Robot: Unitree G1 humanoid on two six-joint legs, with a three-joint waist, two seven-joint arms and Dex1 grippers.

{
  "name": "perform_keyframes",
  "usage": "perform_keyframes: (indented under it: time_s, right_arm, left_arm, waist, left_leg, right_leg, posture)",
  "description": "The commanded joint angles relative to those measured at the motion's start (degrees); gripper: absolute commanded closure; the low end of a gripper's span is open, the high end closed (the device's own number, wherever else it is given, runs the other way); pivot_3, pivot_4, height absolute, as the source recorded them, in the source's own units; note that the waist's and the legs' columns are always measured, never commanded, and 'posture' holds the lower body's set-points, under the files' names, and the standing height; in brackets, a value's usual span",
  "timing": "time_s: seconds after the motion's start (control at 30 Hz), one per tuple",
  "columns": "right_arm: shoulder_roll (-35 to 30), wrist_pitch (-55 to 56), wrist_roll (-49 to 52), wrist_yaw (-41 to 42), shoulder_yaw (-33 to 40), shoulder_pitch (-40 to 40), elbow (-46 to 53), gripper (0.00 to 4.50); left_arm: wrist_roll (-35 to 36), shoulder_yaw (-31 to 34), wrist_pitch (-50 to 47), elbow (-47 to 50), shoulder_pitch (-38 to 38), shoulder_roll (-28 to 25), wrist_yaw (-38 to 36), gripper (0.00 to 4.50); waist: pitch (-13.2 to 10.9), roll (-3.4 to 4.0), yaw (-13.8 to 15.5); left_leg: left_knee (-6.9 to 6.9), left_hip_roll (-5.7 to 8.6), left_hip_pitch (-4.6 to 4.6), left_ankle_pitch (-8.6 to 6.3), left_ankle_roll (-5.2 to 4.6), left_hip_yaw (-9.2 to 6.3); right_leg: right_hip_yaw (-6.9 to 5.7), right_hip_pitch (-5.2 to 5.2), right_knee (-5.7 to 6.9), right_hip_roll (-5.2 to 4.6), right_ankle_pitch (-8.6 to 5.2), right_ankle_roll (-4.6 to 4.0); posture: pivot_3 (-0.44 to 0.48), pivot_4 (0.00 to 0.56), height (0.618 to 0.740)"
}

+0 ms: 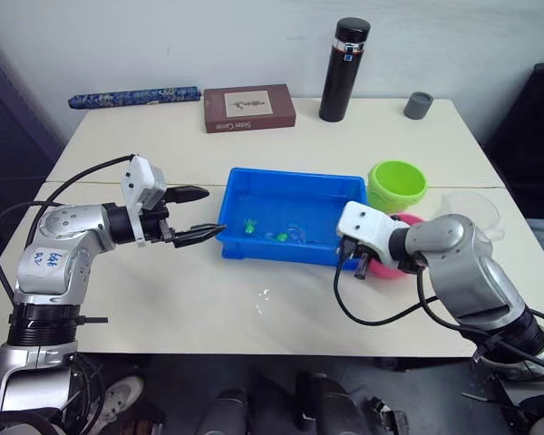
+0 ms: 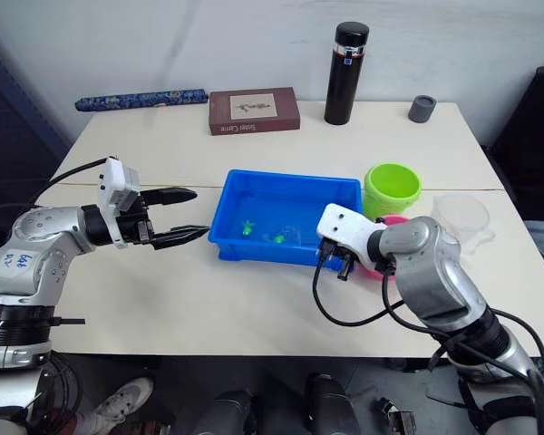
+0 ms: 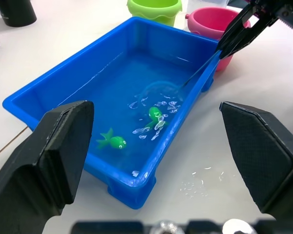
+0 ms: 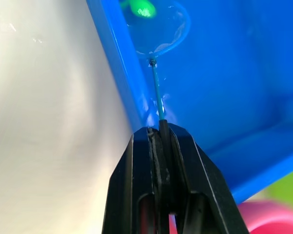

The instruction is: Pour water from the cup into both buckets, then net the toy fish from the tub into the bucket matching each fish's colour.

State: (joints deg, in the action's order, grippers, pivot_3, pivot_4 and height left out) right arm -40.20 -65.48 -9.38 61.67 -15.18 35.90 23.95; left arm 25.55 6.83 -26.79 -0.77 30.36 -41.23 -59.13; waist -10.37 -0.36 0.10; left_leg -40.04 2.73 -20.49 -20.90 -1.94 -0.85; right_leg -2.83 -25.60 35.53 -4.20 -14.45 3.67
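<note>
Over the tub (image 1: 290, 186), my right pincer (image 4: 161, 134) was clamped on the thin net (image 3: 161, 89) handle, hoop under water beside a green fish (image 3: 155, 114). The left pincer (image 1: 189, 215) hung wide open, empty. I feared the stick could twist in so narrow a grip, spilling the fish before the green bucket (image 1: 397, 184).

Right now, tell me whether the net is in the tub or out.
In. The net hoop lies submerged in the tub, its handle pinched by the right gripper.

Cream table (image 1: 208, 299), blue tub (image 1: 290, 195), buckets (image 1: 397, 184), thermos (image 1: 344, 70), book (image 1: 249, 108)
</note>
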Motion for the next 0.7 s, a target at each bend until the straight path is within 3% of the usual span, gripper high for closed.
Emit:
perform_keyframes:
  time_s: [0.03, 0.27, 0.47, 0.7]
  right_arm:
    - [-1.16, -6.84, 5.2, -0.4, 4.72, 2.87, 0.8, 4.5]
    - [-3.05, -7.48, 9.76, -4.49, 6.27, 5.14, -1.06, 4.5]
    - [-4.44, -2.01, 6.63, -11.3, -1.63, 5.86, -4.28, 4.5]
    - [-2.87, -0.74, 7.4, -13.81, -7.48, 7.06, -4.58, 4.5]
  left_arm:
    - [1.18, 1.71, 0.02, 1.7, -0.03, -0.87, 0.16, 0.05]
    - [1.05, 1.6, 0.38, 1.07, 0.45, -0.86, 0.01, 0.05]
    - [1.03, 1.62, 0.29, 0.98, 0.71, -0.96, 0.01, 0.05]
    - [0.66, 3.51, 0.21, 0.62, -1.46, -2.85, 0.49, 0.05]
  waist:
    - [0.0, 0.0, -0.02]
    - [0.0, 0.0, -0.07]
    - [0.0, 0.0, -0.11]
    - [0.0, 0.0, -0.32]
  left_leg:
    - [0.0, 0.0, 0.0, 0.0, 0.0, 0.0]
    - [0.04, 0.0, 0.0, 0.0, 0.0, -0.01]
    - [0.04, 0.0, 0.0, 0.0, 0.0, 0.0]
    - [0.06, 0.0, -0.02, 0.0, 0.0, 0.01]
  right_leg:
    - [0.0, 0.0, 0.0, 0.0, 0.0, 0.0]
    - [0.0, 0.0, -0.02, 0.0, 0.0, 0.0]
    - [0.0, -0.01, -0.02, -0.01, 0.0, 0.0]
    - [0.0, -0.04, -0.04, -0.01, 0.0, 0.0]
  posture:
    - [0.0, 0.15, 0.739]
    - [0.0, 0.15, 0.739]
    - [0.0, 0.15, 0.739]
    - [0.0, 0.15, 0.739]
